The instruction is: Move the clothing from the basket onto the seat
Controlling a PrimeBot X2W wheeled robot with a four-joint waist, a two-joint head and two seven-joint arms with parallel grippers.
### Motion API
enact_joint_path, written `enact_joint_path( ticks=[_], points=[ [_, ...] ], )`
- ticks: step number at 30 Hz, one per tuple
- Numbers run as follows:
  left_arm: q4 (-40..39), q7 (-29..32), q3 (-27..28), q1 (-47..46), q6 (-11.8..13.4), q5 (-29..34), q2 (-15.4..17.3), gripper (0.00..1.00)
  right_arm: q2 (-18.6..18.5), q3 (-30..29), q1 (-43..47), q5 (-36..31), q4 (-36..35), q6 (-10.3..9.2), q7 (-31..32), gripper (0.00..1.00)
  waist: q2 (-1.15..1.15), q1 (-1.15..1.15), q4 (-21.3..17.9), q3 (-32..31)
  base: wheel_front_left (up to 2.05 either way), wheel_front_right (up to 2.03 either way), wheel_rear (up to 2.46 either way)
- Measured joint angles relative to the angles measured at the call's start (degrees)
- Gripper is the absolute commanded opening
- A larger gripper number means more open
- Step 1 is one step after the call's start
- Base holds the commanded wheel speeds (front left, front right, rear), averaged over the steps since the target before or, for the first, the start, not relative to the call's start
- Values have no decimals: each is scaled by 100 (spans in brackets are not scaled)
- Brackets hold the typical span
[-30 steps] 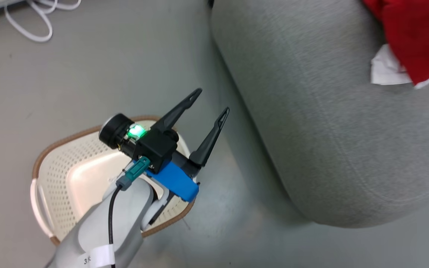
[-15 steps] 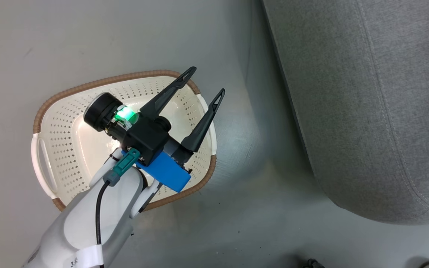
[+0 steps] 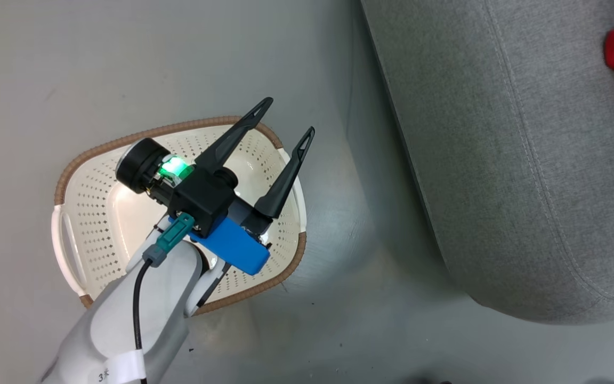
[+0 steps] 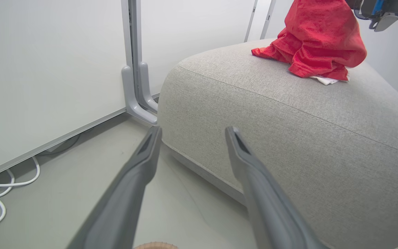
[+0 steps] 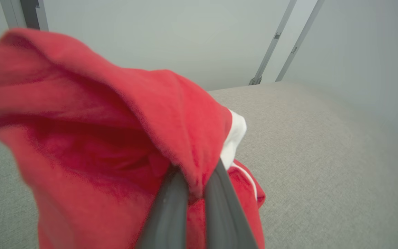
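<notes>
— Where did we find the clothing (image 4: 320,45)?

— On top of the seat (image 4: 288,138), toward its far side in the left wrist view. Its lower folds and a scrap of white lay on the grey weave, while its upper part rose in a peak toward the right gripper (image 5: 195,173).

— And that gripper's hold?

— In its own wrist view we saw the two fingers nearly together, pinching a fold of red cloth that draped over their tips. A bit of white trim showed just past them.

— What of the left gripper (image 3: 289,114)?

— It was spread wide, with nothing between the fingers. In the head view we saw it above the basket (image 3: 94,213), its tips over the rim on the side nearer the seat.

— Did anything block our sight?

— The left arm (image 3: 142,314) and its black and blue wrist parts covered much of the basket's floor and near wall. We could make out the perforated walls, the brown rim and one white handle (image 3: 56,245).

— And around them?

— A strip of grey floor (image 3: 349,277) lay between basket and seat. Beyond the seat we noted white wall panels (image 4: 47,69), a grey post (image 4: 135,52) with a curved foot close to the seat's corner, and a white cable (image 4: 38,169) looped on the floor by the wall.
</notes>
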Motion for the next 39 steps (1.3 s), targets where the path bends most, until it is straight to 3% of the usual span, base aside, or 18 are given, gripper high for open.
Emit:
enact_joint_path(
  ticks=[1,2,3,10,17,30,39],
  points=[
    [13,-1,2,21,0,-2,-13,100,1,35,2,-10,30,0,-1,77,0,0,1,-34,0,0,0],
    [33,0,5,42,0,-3,-34,100,-1,79,10,-14,53,0,-18,98,0,0,5,-74,0,0,0],
    [48,0,9,58,-1,-12,-63,100,-7,135,32,-15,64,0,-55,100,0,0,12,-120,0,0,0],
    [143,0,268,433,0,-114,-301,100,-67,656,749,108,-14,0,-227,100,0,0,92,-650,0,0,0],
    [265,0,593,1087,-1,-242,-556,100,74,1111,1592,404,-626,0,-85,100,0,-1,171,-1447,0,0,0],
    [489,0,1357,2163,-1,-359,-883,100,1042,1611,3884,754,-3023,0,435,100,0,-2,578,-2912,0,0,0],
    [634,0,1819,2628,-1,-354,-902,100,1625,1764,4931,437,-3754,0,545,100,1,-2,1114,-3406,0,0,0]
  ],
)
